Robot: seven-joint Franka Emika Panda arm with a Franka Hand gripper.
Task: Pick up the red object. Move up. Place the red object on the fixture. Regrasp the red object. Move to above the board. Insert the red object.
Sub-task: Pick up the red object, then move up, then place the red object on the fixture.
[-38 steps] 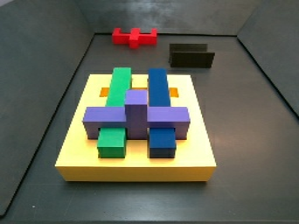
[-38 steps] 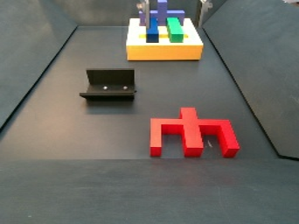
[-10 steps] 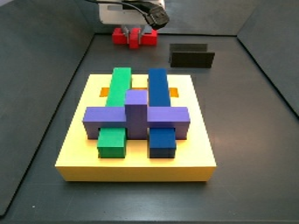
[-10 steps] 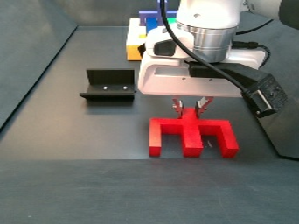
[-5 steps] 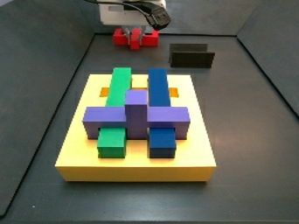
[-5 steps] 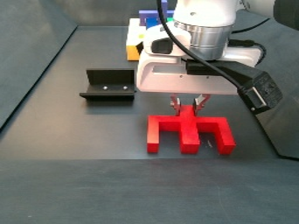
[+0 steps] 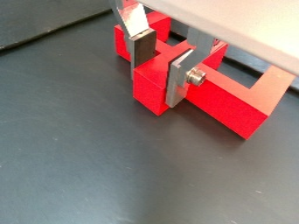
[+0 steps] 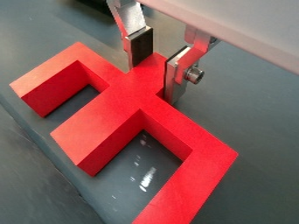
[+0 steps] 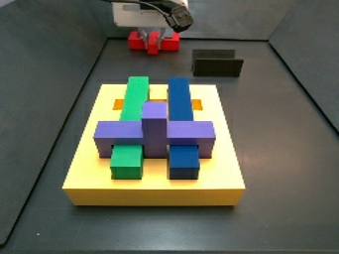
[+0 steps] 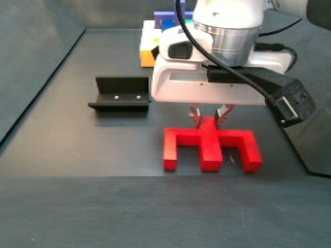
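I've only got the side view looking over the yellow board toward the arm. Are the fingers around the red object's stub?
Observer: Yes. In both wrist views the gripper straddles the central stub of the red object, one finger on each side. It is squeezing.
Operator: Is it lifted?
Observer: No. In a side view it lies flat on the floor.
Operator: Is the fixture free?
Observer: Yes, the fixture holds nothing.

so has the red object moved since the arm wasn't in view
Yes, slightly. In a side view the red object now sits a little nearer the fixture than before, with the hand at its central stub.
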